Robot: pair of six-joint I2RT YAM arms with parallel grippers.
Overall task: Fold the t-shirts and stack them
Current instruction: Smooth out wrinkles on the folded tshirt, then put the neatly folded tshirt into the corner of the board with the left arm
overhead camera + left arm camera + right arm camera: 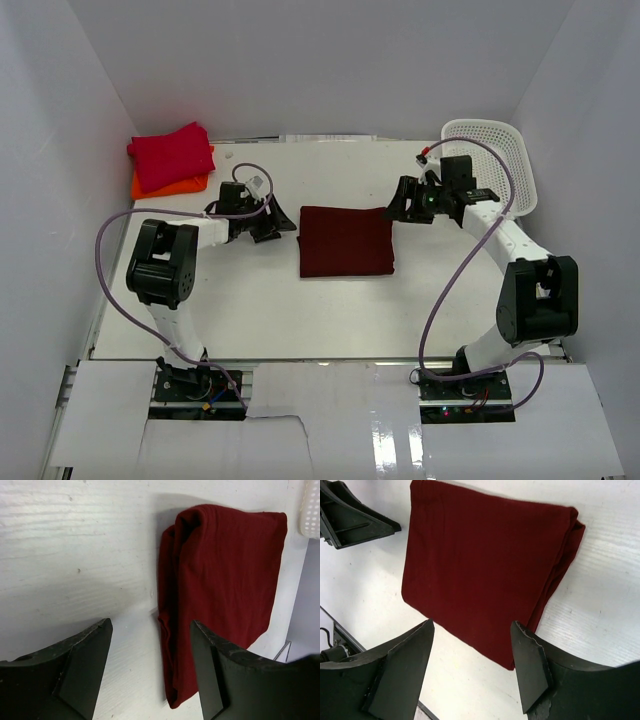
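Folded maroon t-shirt lies mid-counter; left fingers and right fingers both spread, empty, flanking its side edges; crimson t-shirt sits on orange t-shirt far left, likely the stack it joins.

White table across mid-frame, boxed in by plain white walls at left, top and right. Soft, even light, faint shadows only. White mesh basket at upper right, by the wall. Glossy white panels along bottom edge.
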